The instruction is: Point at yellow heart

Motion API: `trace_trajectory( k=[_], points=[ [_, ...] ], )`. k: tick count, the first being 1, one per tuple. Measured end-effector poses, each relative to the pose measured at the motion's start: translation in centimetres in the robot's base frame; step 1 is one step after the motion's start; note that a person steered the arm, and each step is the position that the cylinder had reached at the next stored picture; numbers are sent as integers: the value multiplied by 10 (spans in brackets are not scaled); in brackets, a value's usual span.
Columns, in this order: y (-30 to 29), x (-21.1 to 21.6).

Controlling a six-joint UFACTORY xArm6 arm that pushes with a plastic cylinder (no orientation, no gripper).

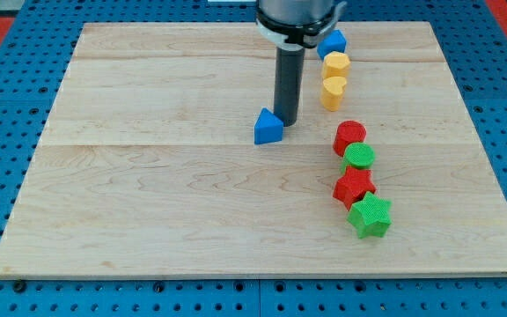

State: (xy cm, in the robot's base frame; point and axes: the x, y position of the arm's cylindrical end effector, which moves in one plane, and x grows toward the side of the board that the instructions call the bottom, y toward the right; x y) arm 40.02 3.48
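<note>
With no jaws to open or close, my tip [287, 121] rests just right of the blue triangular plastic block [268, 128], so I should slide right and slightly up toward the yellow heart-shaped plastic block [332, 91], stopping short without nudging it.

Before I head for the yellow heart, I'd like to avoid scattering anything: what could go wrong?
My tip sits against the blue triangle, so sweeping toward the view's left would drag it. The yellow heart touches the yellow hexagon; overshooting could shove both, maybe the blue block beyond.
</note>
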Motion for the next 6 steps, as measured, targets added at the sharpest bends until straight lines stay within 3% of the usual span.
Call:
trace_trajectory(
  k=[2, 3, 4, 5, 6],
  points=[
    [129, -38],
    [159, -37],
    [178, -45],
    [175, -80],
    [122, -73]
  ],
)
